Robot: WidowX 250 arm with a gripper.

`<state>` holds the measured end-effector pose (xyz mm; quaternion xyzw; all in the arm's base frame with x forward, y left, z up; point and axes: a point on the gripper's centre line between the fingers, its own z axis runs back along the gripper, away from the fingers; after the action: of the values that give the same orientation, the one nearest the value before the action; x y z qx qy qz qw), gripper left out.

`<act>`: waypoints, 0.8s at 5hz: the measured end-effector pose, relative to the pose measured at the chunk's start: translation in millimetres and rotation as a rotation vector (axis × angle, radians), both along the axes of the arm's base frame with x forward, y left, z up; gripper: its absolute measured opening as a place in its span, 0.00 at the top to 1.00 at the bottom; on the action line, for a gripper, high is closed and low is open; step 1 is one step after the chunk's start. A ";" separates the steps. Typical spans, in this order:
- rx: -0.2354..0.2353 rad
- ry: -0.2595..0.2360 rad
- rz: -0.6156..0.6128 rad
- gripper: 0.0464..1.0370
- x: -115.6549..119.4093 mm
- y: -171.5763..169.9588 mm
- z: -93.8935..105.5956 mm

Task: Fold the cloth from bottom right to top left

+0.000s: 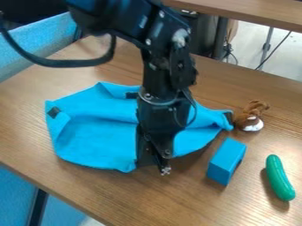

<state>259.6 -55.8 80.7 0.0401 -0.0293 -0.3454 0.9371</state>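
Working remotely, I am watching the black gripper [154,165] by the blue cloth [94,142] on the table [194,201], unable to tell whether it's open or closed, and risking a slipped fold from too shallow a pinch.

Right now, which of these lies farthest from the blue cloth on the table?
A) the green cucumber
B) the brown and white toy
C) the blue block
A: the green cucumber lies out at the right, on the far side of the blue block from the cloth, while the brown and white toy sits right by the cloth's dark-marked right corner.
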 end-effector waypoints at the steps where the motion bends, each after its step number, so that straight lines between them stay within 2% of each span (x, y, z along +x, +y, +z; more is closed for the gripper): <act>1: -0.061 0.030 -0.017 0.99 -4.0 5.7 11.0; 2: -0.115 0.013 0.010 0.99 8.8 11.9 28.9; 3: -0.145 -0.002 0.062 0.99 28.4 22.7 49.6; 4: -0.141 0.019 0.112 0.99 50.8 35.7 60.9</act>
<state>310.3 -20.1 141.6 -0.0278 -0.0423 -0.2899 0.9557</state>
